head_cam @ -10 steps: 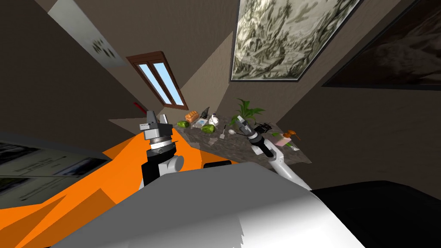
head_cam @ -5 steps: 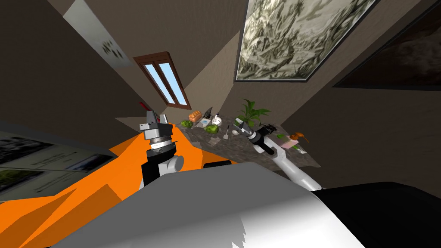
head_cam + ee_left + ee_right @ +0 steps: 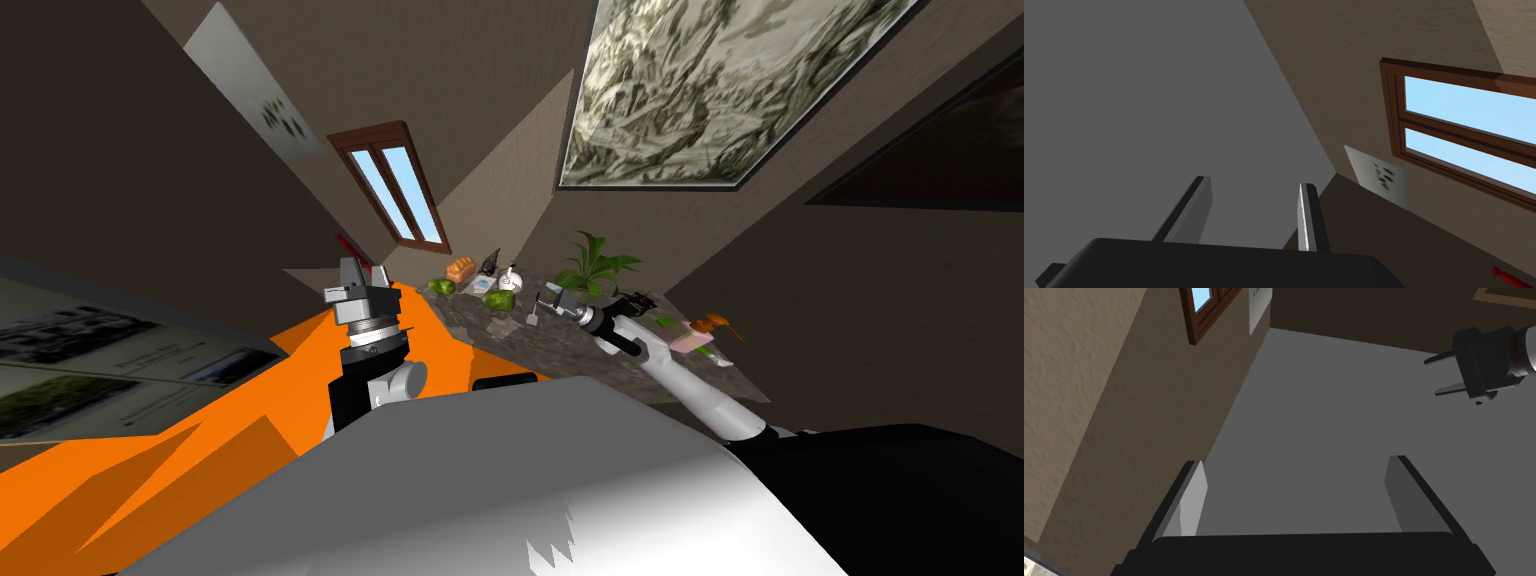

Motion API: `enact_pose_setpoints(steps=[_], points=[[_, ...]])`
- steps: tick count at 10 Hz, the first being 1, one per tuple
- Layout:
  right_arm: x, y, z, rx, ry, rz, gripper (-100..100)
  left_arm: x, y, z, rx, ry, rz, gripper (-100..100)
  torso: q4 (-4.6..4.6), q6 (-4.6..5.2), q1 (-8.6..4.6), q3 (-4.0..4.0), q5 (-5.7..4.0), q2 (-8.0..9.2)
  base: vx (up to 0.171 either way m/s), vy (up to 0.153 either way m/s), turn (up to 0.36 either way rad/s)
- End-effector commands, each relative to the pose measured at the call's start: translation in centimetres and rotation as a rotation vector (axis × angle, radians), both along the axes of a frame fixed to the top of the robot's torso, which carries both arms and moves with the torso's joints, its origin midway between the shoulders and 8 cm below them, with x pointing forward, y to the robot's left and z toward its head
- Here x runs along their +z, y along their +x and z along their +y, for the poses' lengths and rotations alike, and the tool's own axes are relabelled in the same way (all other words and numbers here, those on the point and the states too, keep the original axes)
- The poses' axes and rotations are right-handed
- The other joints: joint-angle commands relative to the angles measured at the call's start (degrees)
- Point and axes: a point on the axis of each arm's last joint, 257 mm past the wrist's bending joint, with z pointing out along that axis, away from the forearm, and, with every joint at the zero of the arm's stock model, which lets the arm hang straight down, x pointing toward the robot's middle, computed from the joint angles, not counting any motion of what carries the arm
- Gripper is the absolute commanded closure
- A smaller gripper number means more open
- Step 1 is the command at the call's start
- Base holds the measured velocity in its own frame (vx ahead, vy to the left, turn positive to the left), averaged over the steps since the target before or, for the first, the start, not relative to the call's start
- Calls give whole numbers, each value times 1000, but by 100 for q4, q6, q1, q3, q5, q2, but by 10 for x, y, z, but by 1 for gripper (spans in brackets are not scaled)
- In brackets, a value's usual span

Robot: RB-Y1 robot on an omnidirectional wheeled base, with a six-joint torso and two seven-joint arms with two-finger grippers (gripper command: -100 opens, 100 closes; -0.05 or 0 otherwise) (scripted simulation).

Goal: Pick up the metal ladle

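Facing a dark mottled table point(image 3: 535, 348), crowded along its far edge with a leafy plant point(image 3: 596, 265), a white teapot point(image 3: 510, 280), a loaf point(image 3: 460, 268) and green lumps point(image 3: 502, 299), plus a pink board and orange and green things at its right end. Looks arranged that way to leave the table's front strip free for work.

Reaching over the table's middle with the right gripper point(image 3: 547, 297), low above the top and aimed toward the table's end nearest the window point(image 3: 395, 195). Carrying it level rather than nose-down, to judge by the flat grey surface ahead in the right wrist view. Holding its fingers point(image 3: 1191, 500) spread wide, with nothing between them and nothing touched. Probably opened in advance, to slide around a thin handle.

Parking the left gripper point(image 3: 365, 272) off that same window end of the table, raised and clear of the work. Holding its blades apart too, less widely than the right's, and empty.

Smallest: the ladle point(image 3: 534, 318), taken to be the pale round-bowled utensil lying on the table at the right fingertips, mostly hidden by them. Too hidden to make out the bowl now. Not yet gripped.
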Motion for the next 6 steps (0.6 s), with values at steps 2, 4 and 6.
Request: enact_pose_setpoints(steps=[2,4,6], points=[[-21,4,-9,-7,-116,-6,-100,0,0,0,0,0,0,0,0,-2,-1,0,-1,1,12,44,62],[-41,6,-18,-13,-208,-8,-100,0,0,0,0,0,0,0,1,-2,-8,2,-2,3,8,27,65],[-61,8,-29,-19,-302,-8,-100,0,0,0,0,0,0,0,1,-1,-11,2,-4,3,12,22,70]])
